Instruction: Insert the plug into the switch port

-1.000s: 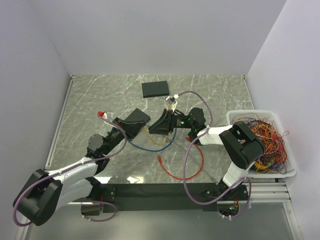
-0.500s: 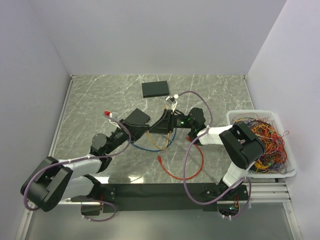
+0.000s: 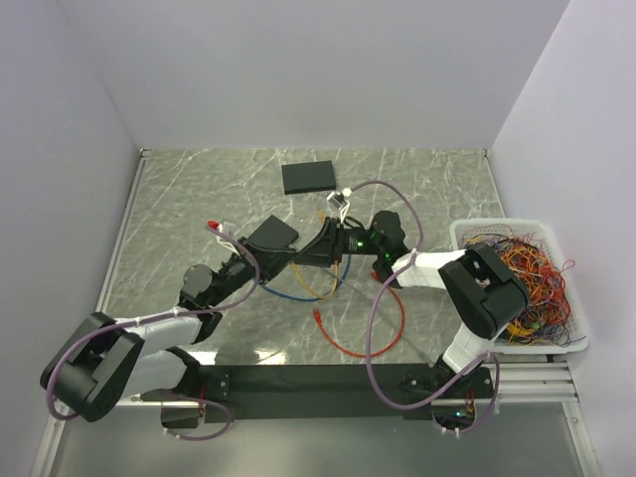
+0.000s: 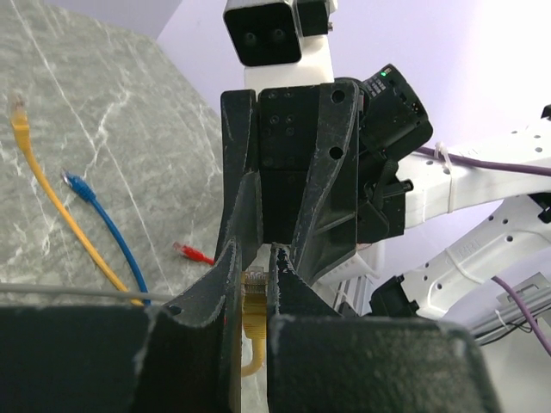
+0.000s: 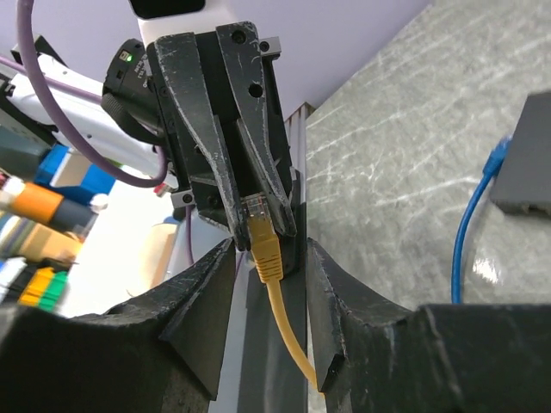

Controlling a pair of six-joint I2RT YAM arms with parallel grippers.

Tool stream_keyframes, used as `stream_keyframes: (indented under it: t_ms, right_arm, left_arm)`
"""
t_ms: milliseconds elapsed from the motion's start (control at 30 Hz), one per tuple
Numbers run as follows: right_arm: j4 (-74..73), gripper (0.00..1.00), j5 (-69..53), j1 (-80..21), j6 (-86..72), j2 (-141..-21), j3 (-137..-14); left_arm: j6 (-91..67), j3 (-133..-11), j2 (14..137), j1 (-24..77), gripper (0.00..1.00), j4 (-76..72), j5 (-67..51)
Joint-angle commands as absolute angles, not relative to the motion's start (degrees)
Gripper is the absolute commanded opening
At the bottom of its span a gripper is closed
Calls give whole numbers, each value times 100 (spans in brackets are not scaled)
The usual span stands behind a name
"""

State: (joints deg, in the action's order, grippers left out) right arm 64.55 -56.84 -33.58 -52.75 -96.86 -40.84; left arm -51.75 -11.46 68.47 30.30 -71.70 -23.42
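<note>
The plug (image 4: 252,297) is yellow, on the end of a yellow cable (image 5: 288,331). My left gripper (image 3: 286,248) is shut on it above the middle of the table, its contact end pointing toward the back of the table. My right gripper (image 5: 270,258) faces the left one nose to nose. Its fingers (image 5: 207,292) stand on either side of the plug's boot and cable with a gap on each side, so it is open. The switch (image 3: 309,177) is a flat black box lying at the back of the table. A blue plug (image 5: 499,157) sits at the switch's edge in the right wrist view.
A blue cable (image 3: 298,295) and a red cable (image 3: 350,345) loop on the marble table in front of the grippers. Loose yellow (image 4: 17,112), blue (image 4: 77,183) and red (image 4: 194,253) plugs lie on the table. A white bin (image 3: 459,235) of tangled wires stands at the right edge.
The left arm edged right with the plug, closer to the right gripper. The right gripper's jaws have narrowed around the plug and it has edged slightly left.
</note>
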Motion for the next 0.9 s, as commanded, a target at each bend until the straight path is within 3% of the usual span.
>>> stream_keyframes:
  t_ms: [0, 533, 867]
  right_arm:
    - [5960, 45, -5502, -3472, -4703, -9466, -4333]
    - [5739, 44, -5599, -3656, -4553, -9431, -4438]
    - [5730, 36, -5634, -3683, -4553, -9431, -4456]
  left_arm:
    - [-5151, -1204, 6390, 3050, 1, -8043, -2373]
    - [-5054, -1204, 6135, 3067, 1, -7831, -2241]
    - [-5063, -1195, 6126, 3094, 1, -7831, -2215]
